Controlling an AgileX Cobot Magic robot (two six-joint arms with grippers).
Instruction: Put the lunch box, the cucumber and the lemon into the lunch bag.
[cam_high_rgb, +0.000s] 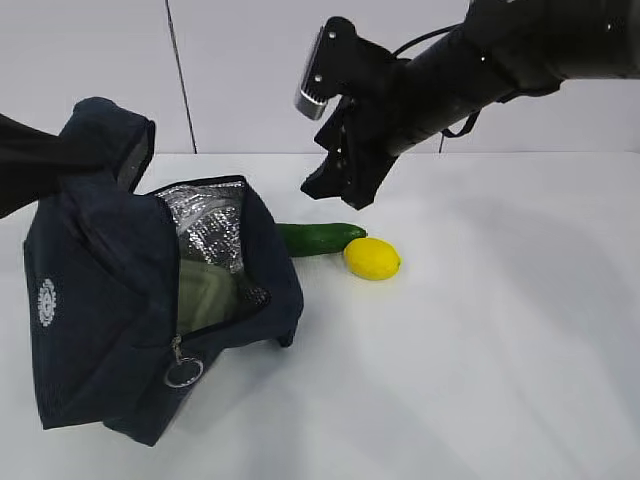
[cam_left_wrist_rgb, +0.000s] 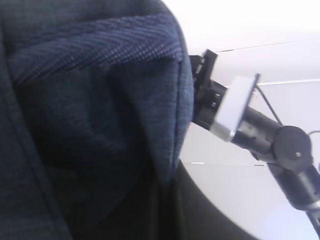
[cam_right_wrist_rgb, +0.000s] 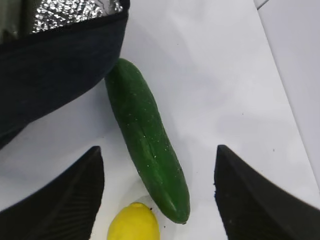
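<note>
Right gripper (cam_high_rgb: 343, 183) hangs wide open above the cucumber (cam_high_rgb: 318, 238), the left arm holding up the lunch bag (cam_high_rgb: 95, 310).

And here the bag lies tipped on the white table (cam_high_rgb: 500, 330), mouth gaping toward the middle, silver lining (cam_high_rgb: 205, 225) showing, and the pale green lid of the lunch box (cam_high_rgb: 205, 295) sits inside. The cucumber lies just beside the bag's mouth, one end tucked behind its edge, the lemon (cam_high_rgb: 372, 258) right at its other tip. In the right wrist view both fingers (cam_right_wrist_rgb: 60, 200) straddle the cucumber, clear of it. The left gripper is closed, buried in navy fabric, the bag's top lifted there.
</note>
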